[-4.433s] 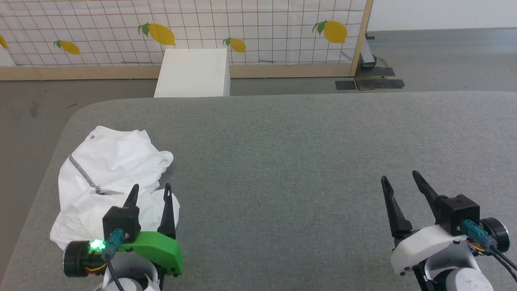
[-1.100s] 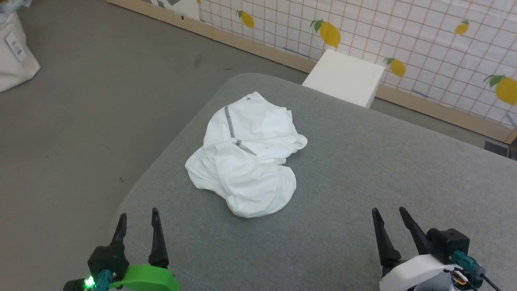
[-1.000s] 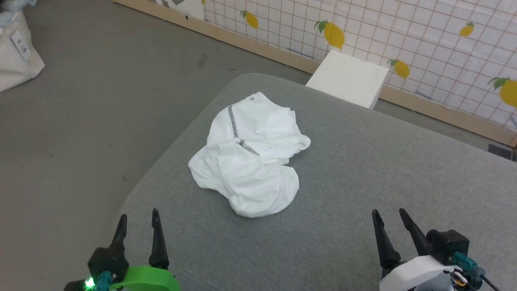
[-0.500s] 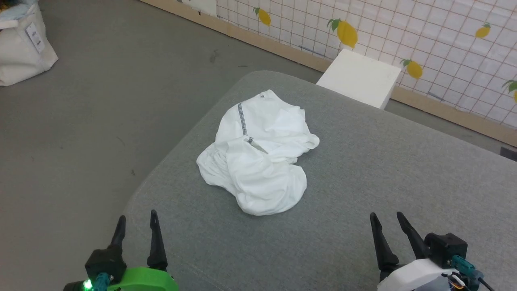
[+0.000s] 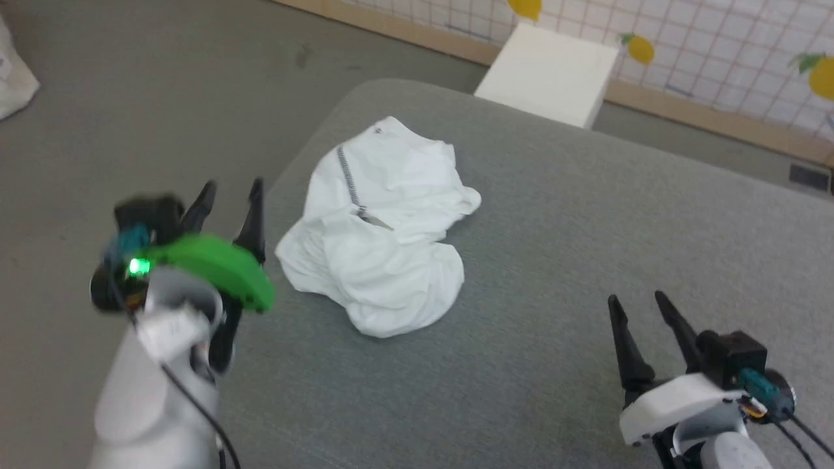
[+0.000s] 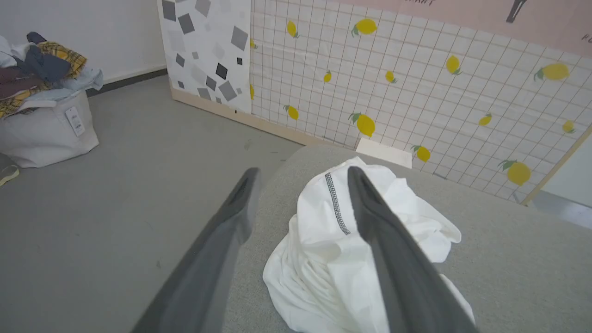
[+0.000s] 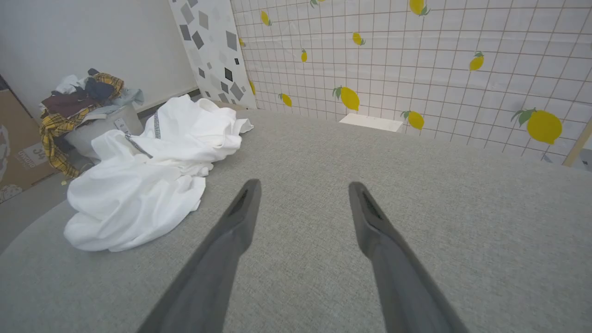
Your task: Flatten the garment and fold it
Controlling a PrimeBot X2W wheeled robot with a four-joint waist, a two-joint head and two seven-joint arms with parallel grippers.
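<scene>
Wrinkles covered the garment [image 5: 374, 228], which lay in a heap near the far left corner of the grey table [image 5: 586, 228], and with the left gripper [image 5: 232, 189] spread empty just beside it and the right gripper [image 5: 636, 299] spread empty well apart, pinching one loose edge low down looked best

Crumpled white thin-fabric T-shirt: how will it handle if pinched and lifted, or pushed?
Likely floppy: the crumpled white T-shirt lies in soft bunched folds, so it should drape from a pinch. Probably light; the fabric looks thin. Pushed on the grey textured surface, it would likely bunch rather than slide.
</scene>
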